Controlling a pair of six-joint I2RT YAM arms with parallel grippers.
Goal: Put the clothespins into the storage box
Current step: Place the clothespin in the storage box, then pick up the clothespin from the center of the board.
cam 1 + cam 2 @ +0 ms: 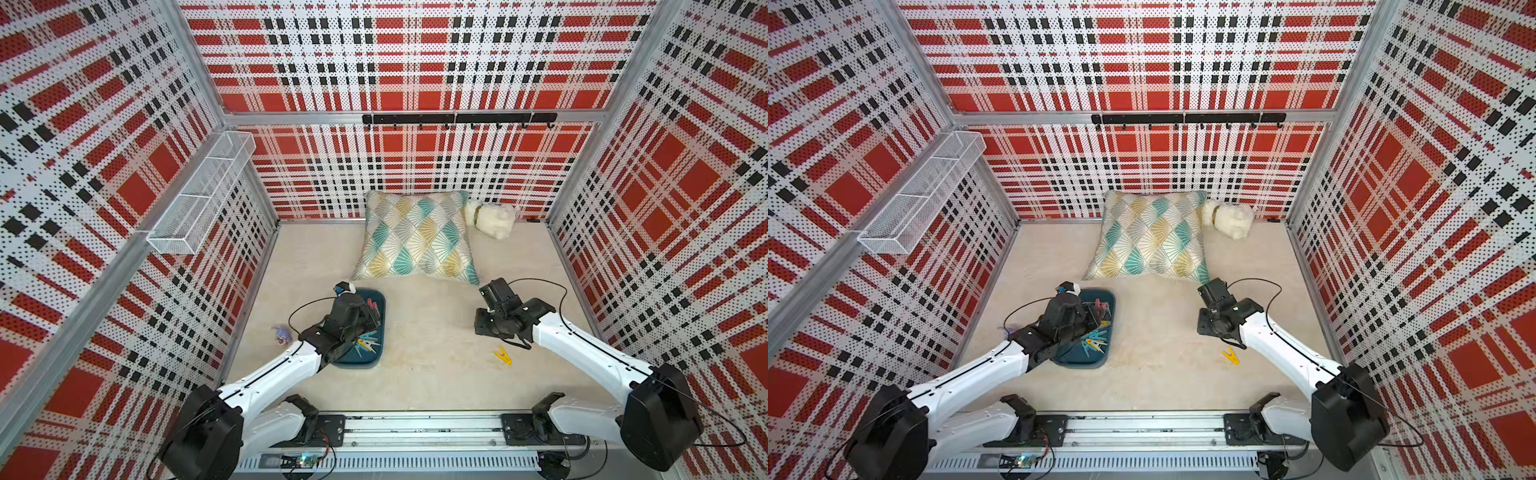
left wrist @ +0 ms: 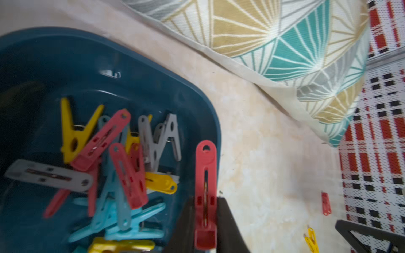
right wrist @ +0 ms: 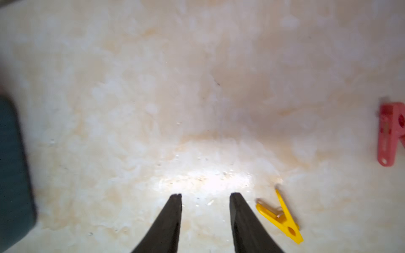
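I start from the pale, mottled beige desk [image 1: 432, 374], which is mostly bare, with a square fabric cushion printed in teal, mustard and grey fans [image 1: 415, 237] lying at its far side. Near the left arm sits the shallow dark teal-blue plastic storage box with rounded corners [image 1: 381, 316], and the left wrist view shows it well stocked: a loose heap of small plastic clothespins in yellow, red-pink, grey and light blue [image 2: 122, 166] lies across its floor. I judge the job mostly done. My left pincer [image 2: 205, 203] hangs over the box in both top views and is pressed together on one slim red-pink plastic clothespin [image 2: 206, 166], pinching it near one end so the long body points out ahead. In the wrist view this peg lines up roughly with the box's rim, so I can't say whether it is fully over the inside; it has not been let go. My right pincer [image 3: 206, 195] is low over the open desk, well apart from the box, with its jaws spread and nothing between them. Just beside it lies a yellow A-shaped plastic clothespin [image 3: 282, 216], flat on the desk, which looks like its next pick. A second red-pink clothespin [image 3: 390, 133] lies farther off on the desk; I see it only in the wrist views. As far as I can see, three pegs remain: the one in my grip and these two.
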